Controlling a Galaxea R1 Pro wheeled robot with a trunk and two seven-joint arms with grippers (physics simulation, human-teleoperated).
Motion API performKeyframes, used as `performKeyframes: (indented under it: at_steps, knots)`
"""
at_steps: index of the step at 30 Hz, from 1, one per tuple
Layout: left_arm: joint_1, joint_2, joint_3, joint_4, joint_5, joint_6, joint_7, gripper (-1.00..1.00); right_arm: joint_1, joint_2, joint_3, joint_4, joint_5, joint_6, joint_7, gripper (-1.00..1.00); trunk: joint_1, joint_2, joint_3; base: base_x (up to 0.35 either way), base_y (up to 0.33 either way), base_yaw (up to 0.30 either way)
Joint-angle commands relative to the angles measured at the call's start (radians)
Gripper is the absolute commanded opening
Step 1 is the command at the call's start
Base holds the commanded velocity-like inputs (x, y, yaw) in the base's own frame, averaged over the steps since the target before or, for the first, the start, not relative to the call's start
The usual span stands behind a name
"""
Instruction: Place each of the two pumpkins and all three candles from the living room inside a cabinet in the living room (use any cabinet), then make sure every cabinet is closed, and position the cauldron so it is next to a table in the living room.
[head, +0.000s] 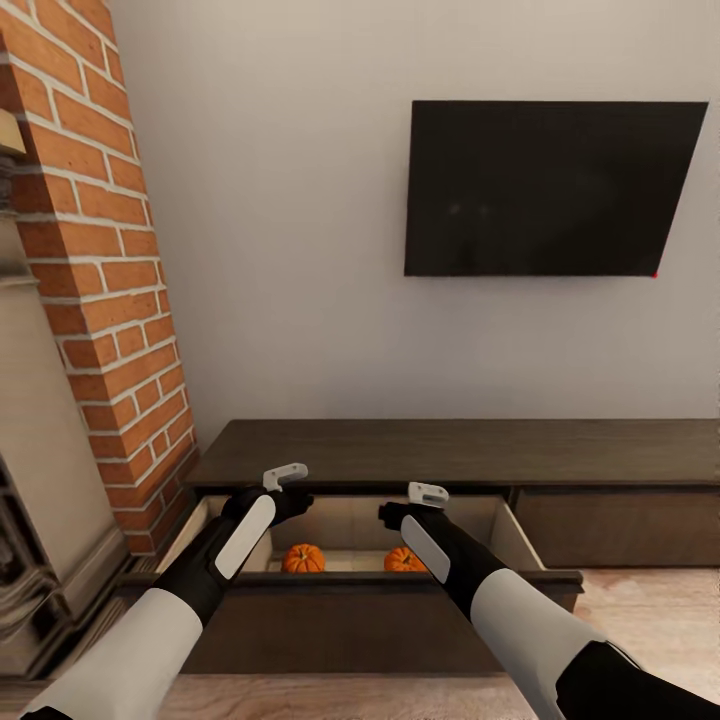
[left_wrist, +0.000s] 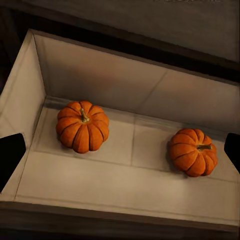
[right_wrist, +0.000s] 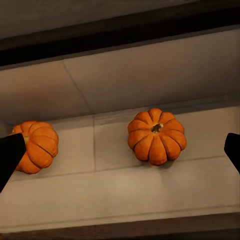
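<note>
Brick column (head: 95, 270) at 9 o'clock in the head view, running up the frame's edge; pale stone fireplace surround (head: 40, 520) below it at 8 o'clock, just beside the cabinet's end.

Cabinet (head: 450, 452), long, low, dark brown, across 6 to 3 o'clock against the grey wall. Its leftmost drawer (head: 340, 625) is pulled out; pale lining visible inside. The neighbouring front (head: 610, 525) at 4 o'clock sits flush.

Left gripper (head: 285, 478) hangs over the drawer's near-left part, at about 7 o'clock from frame centre. Fingers spread: the left wrist view has one dark fingertip (left_wrist: 10, 157) at each edge of the picture, both pumpkins between them on the drawer floor.

Left pumpkin (head: 303, 558) rests on the drawer floor, stem up, near the left wall. In the left wrist view it (left_wrist: 82, 126) stands clear of the back wall.

Right pumpkin (head: 403, 560) lies well apart from the first, on the same floor, partly covered by the right forearm in the head view. Upright, stem pointing up (left_wrist: 193, 151).

Right gripper (head: 428, 494) at 6 o'clock, above the drawer's middle. Fingers also parted, holding nothing; fingertips (right_wrist: 11, 155) at the edges of its wrist view.

Black television (head: 550, 188) on the wall at 1 o'clock. Wood floor (head: 650, 620) at 4 o'clock.
</note>
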Motion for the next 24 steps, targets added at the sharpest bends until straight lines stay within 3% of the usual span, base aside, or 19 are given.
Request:
performKeyframes:
  at_steps: [1,5,13,24]
  knots:
    - [-0.001,0.0,-0.002,-0.001,0.01,0.001,0.01,1.0,-0.001,-0.001,0.006,-0.002,-0.007,0.003,-0.006,1.0,-0.004,0.007,0.002,-0.059,0.012,0.0]
    - [-0.001,-0.001,-0.002,-0.001,0.011,0.001,0.01,1.0,-0.001,-0.001,0.006,-0.002,-0.007,0.003,-0.003,1.0,-0.02,0.035,0.015,-0.095,0.004,0.0]
    - [-0.001,-0.001,-0.002,-0.001,0.011,0.001,0.01,1.0,-0.001,-0.001,0.006,-0.002,-0.007,0.003,-0.003,1.0,-0.05,0.091,0.04,-0.306,0.0,0.0]
    - [-0.001,0.001,-0.002,-0.001,0.01,0.001,0.01,1.0,-0.001,-0.001,0.006,-0.002,-0.007,0.003,-0.003,1.0,-0.05,0.091,0.04,-0.331,0.0,0.0]
